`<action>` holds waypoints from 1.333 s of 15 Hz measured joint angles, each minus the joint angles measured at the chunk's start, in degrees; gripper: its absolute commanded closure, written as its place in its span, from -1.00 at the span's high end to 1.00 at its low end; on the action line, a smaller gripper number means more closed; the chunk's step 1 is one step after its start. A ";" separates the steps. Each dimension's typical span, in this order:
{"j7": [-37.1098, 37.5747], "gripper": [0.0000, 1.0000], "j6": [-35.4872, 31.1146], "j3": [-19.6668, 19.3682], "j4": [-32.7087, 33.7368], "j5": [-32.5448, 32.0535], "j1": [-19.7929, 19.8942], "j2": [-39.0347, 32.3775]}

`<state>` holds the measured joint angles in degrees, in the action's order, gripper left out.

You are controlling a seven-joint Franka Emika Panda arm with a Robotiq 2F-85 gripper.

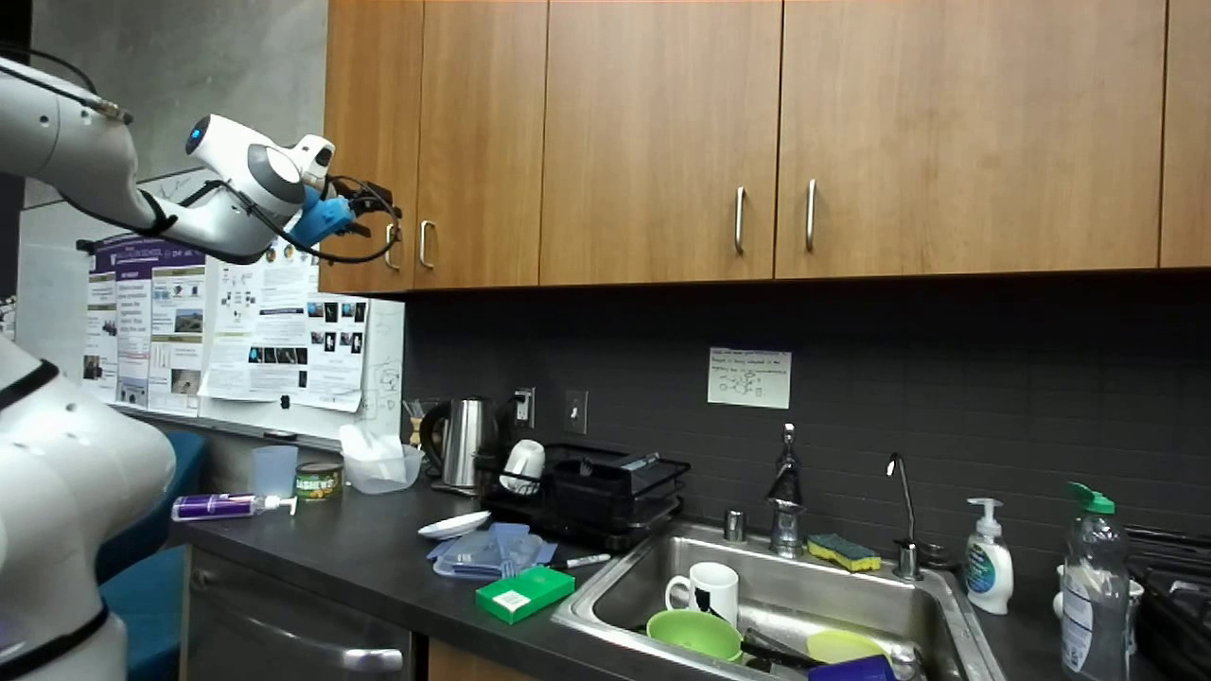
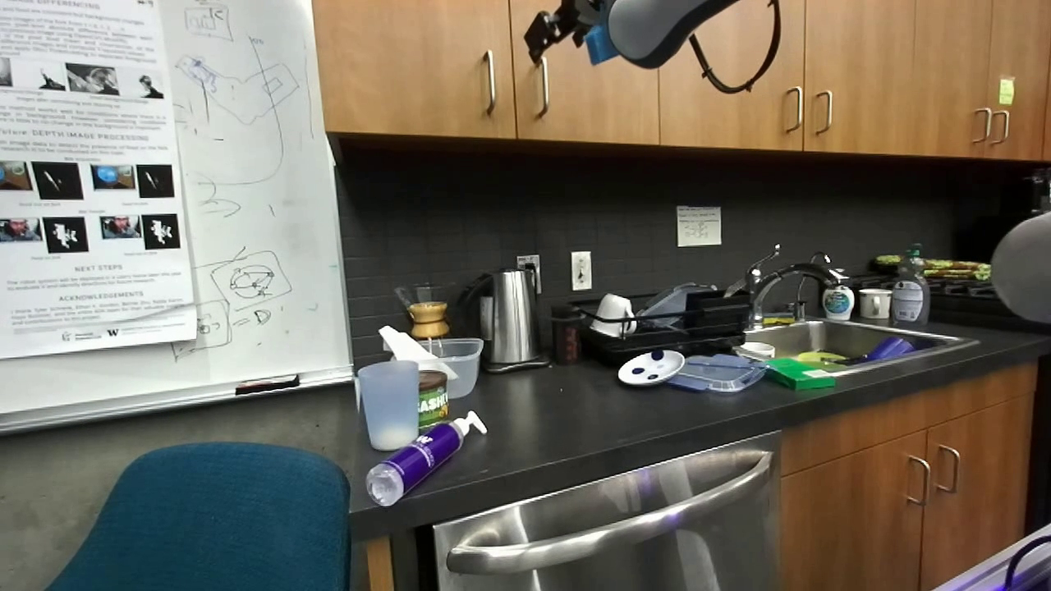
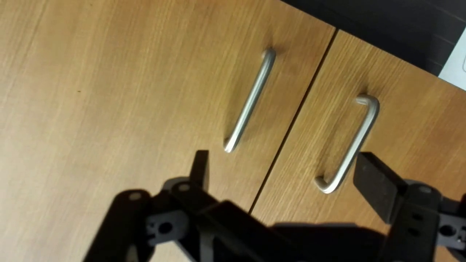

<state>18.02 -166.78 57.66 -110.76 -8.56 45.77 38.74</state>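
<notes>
- Step in hand, as I judge it: positioning the end effector (image 3: 284,169) before a cabinet pull handle (image 3: 250,100) and its twin (image 3: 355,145).
- Fingers (image 3: 380,187) stand wide apart, released; contact isn't clear.
- Gripping either would call for centring astride that bar.
- Both: slim, silvery, bracket-shaped, flanking the seam (image 3: 293,123) low on wooden upper-cabinet doors (image 3: 120,91).

Shadow darkens the black tiled backsplash (image 2: 624,180); glare streaks the silvery steel dishwasher door (image 2: 624,492); my black two-fingered gripper (image 3: 282,160) appears soft-focused.
</notes>
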 measured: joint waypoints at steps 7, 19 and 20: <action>0.52 -0.13 3.25 7.07 5.09 -0.08 6.68 -3.66; 0.56 -0.48 4.71 8.86 5.37 -0.08 8.14 -4.84; 0.56 -0.46 4.84 8.86 5.37 -0.08 8.14 -4.90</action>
<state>18.58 -161.94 66.51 -105.38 -8.64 53.92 33.84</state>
